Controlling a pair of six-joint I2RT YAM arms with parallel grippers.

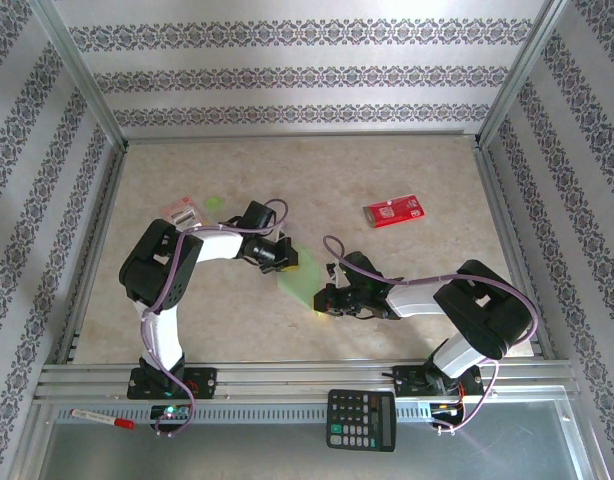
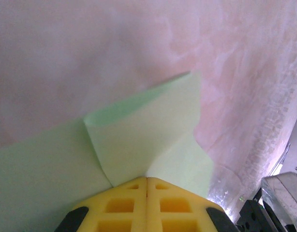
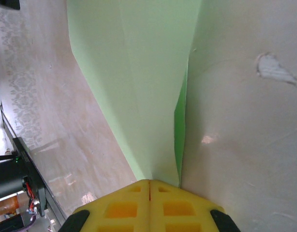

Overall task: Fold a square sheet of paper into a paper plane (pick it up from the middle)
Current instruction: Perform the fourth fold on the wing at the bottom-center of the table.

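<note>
Even, soft overhead light washes the table [image 1: 317, 170] in my top view, leaving only faint shadows under the arms. On my left wrist feed the table is blurred and pink-tinted, and the square sheet of paper [image 2: 153, 125] is pale and soft-edged. My right wrist feed is sharper, with one small glare spot on the table.

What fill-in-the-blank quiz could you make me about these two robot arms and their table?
1. The left gripper and the right gripper are both shut on the ____ sheet of paper.
2. Each gripper's fingers are coloured ____.
3. The red packet lies on the ____ arm's side of the table.
Missing words: green; yellow; right.
</note>
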